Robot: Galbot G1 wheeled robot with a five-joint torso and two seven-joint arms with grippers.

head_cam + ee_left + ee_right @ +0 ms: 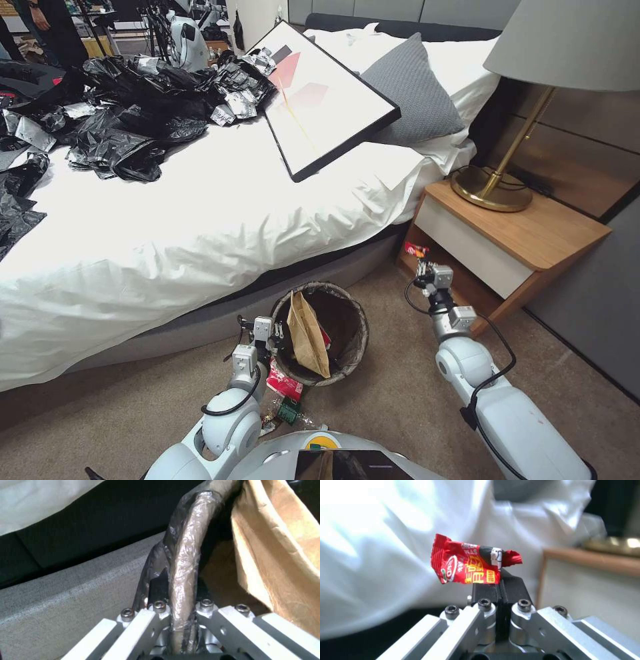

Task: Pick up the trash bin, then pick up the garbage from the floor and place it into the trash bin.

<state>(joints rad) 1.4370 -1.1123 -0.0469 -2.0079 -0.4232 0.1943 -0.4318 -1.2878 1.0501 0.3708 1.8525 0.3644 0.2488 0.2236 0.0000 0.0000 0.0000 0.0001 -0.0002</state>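
The trash bin [350, 313] hangs tilted in front of the bed, its dark bag liner folded over the rim [185, 562]. My left gripper [279, 331] is shut on that rim at the bin's left side. A flat brown paper bag [308, 333] stands inside the bin, seen again as brown paper [283, 555] in the left wrist view. My right gripper [417, 259] is raised beside the nightstand, shut on a red and gold snack wrapper [466, 566] held clear of the floor. More garbage, a red wrapper [283, 383] and a green-labelled piece [289, 411], lies on the carpet below the bin.
The white bed [200, 220] runs across the left and centre, carrying crinkled black plastic sheets [127, 113], a framed picture [320, 100] and a grey pillow [413, 93]. A wooden nightstand [520, 233] with a brass lamp [493, 190] stands right. Open carpet [393, 407] lies between my arms.
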